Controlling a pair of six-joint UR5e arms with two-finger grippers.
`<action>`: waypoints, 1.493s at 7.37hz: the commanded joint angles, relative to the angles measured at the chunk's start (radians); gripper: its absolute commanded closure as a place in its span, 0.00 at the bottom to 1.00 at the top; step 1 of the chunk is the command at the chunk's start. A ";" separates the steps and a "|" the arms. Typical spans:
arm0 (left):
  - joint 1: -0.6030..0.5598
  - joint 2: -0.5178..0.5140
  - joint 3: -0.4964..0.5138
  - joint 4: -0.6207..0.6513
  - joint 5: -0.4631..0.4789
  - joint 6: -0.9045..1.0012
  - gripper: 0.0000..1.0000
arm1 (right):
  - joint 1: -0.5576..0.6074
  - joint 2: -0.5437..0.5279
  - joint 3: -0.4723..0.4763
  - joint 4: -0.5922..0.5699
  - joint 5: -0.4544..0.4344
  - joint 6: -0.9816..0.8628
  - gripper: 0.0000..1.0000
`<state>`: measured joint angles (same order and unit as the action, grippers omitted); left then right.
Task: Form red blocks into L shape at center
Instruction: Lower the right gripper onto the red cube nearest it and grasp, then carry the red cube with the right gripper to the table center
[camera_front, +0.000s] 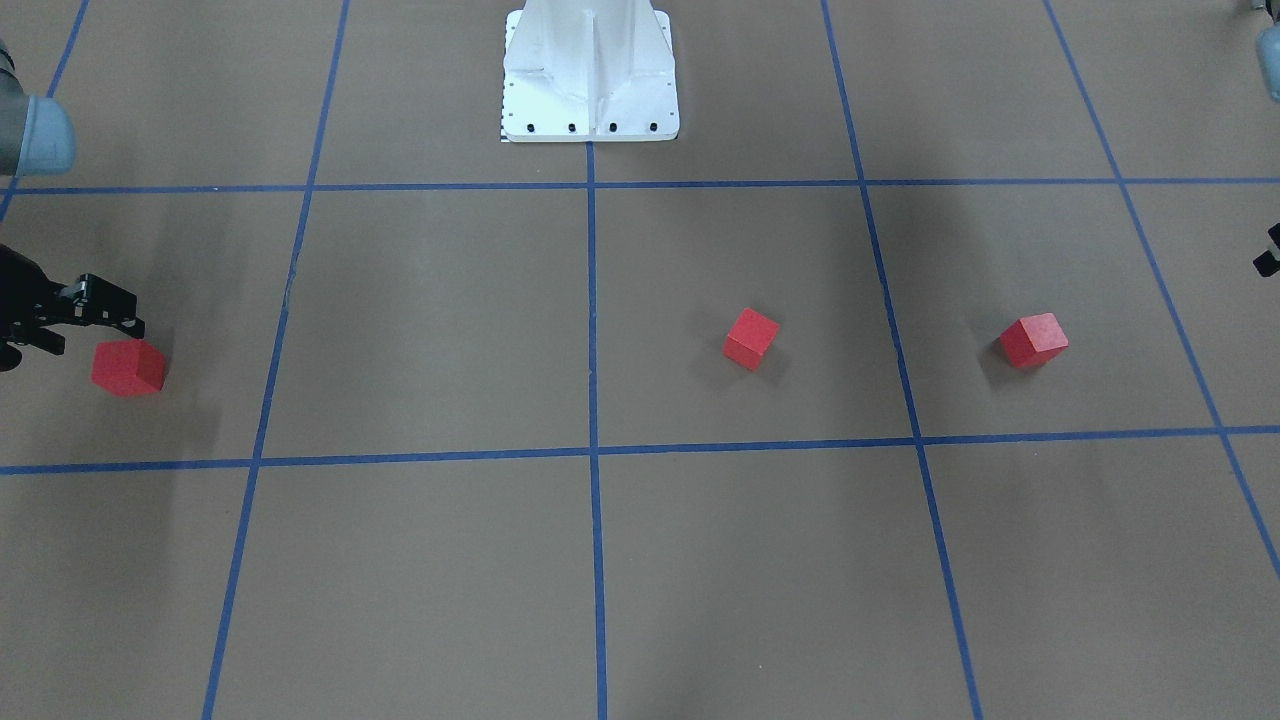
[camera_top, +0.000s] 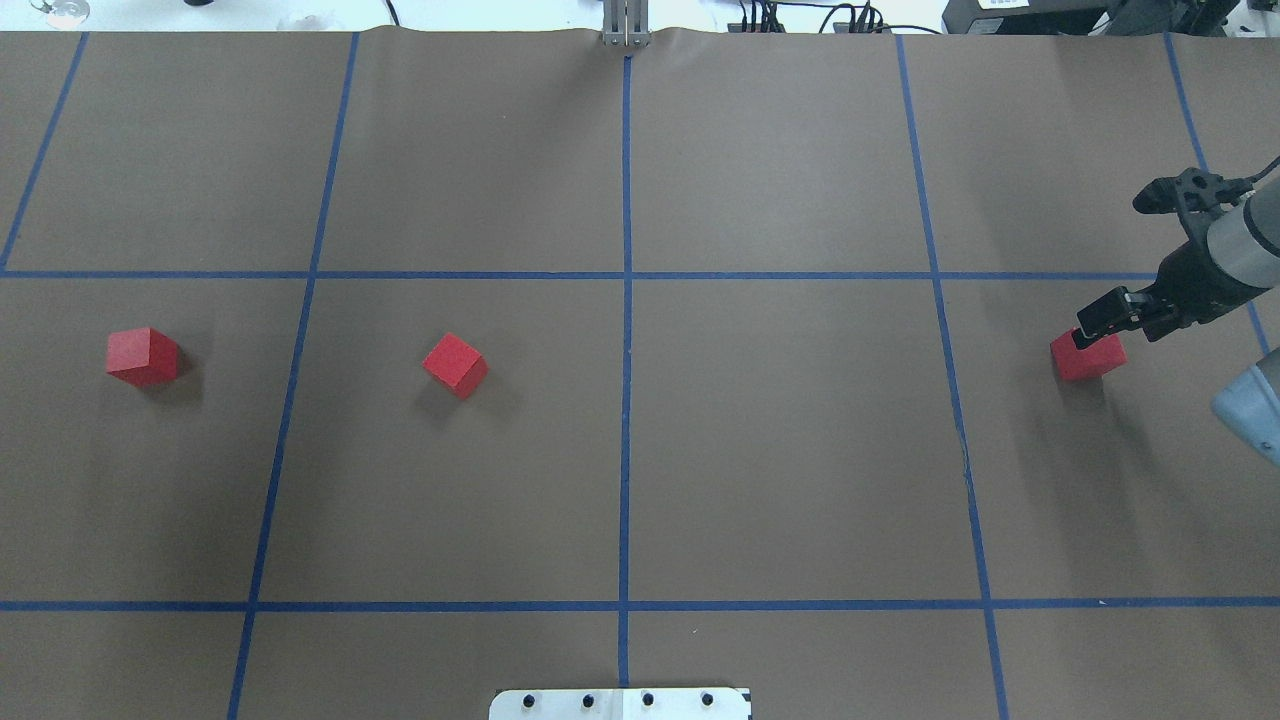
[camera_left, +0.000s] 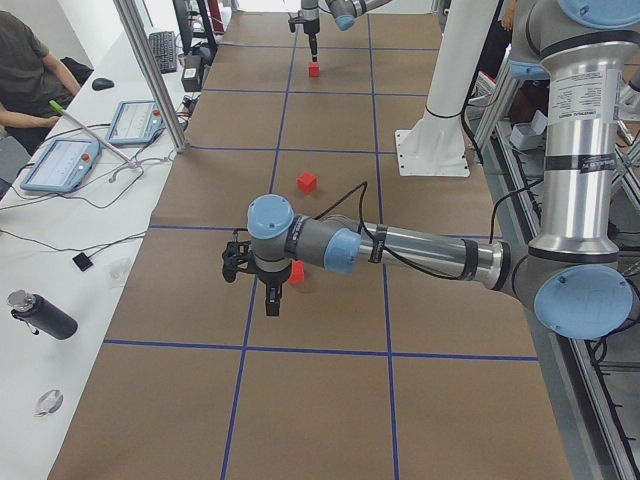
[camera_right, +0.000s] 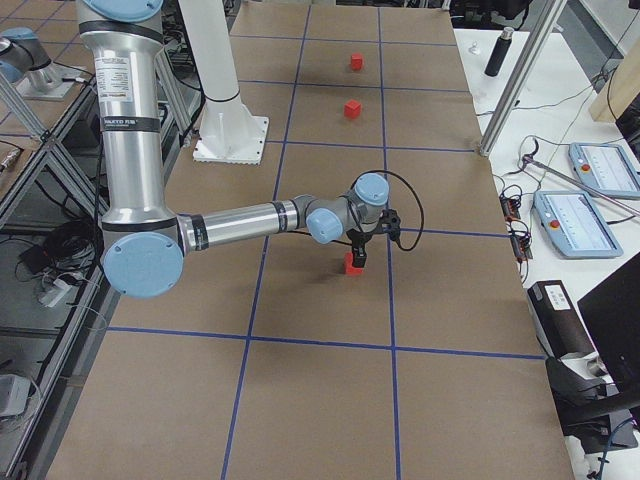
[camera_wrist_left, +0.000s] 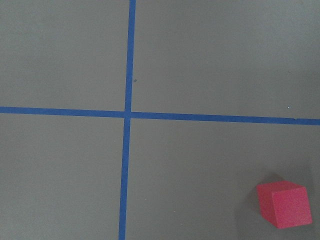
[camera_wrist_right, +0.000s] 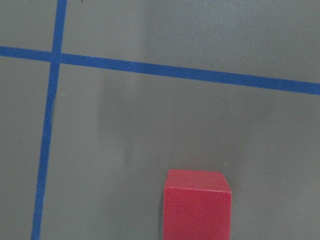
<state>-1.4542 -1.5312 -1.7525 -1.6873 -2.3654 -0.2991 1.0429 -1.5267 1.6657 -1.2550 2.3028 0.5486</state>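
Right gripper (camera_top: 1095, 328) hangs right over the right block (camera_top: 1090, 360). Its jaws look spread about a block's width, and as far as I can judge nothing is held. So this is the first pick, at the approach. Next call: drop straight down, square up to the faces, close, then a long carry in to the centre (camera_top: 626, 400). Left gripper (camera_left: 273, 306) hovers near the left block (camera_top: 143, 356); wide or narrow, I cannot tell. Middle block (camera_top: 455, 364) sits turned, left of the centre line. All three are small matte red cubes, well apart, none at centre.
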 joint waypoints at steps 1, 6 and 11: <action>0.000 -0.001 0.001 0.000 0.000 0.001 0.00 | -0.026 0.003 -0.045 0.000 -0.039 -0.006 0.01; 0.000 0.006 0.001 -0.002 -0.002 0.000 0.00 | -0.031 0.048 -0.106 0.034 -0.028 -0.004 1.00; 0.002 0.006 0.001 -0.002 -0.009 0.003 0.00 | -0.114 0.196 0.054 0.023 0.008 0.350 1.00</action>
<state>-1.4538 -1.5248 -1.7522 -1.6889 -2.3734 -0.2978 0.9852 -1.3894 1.6771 -1.2325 2.3239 0.7205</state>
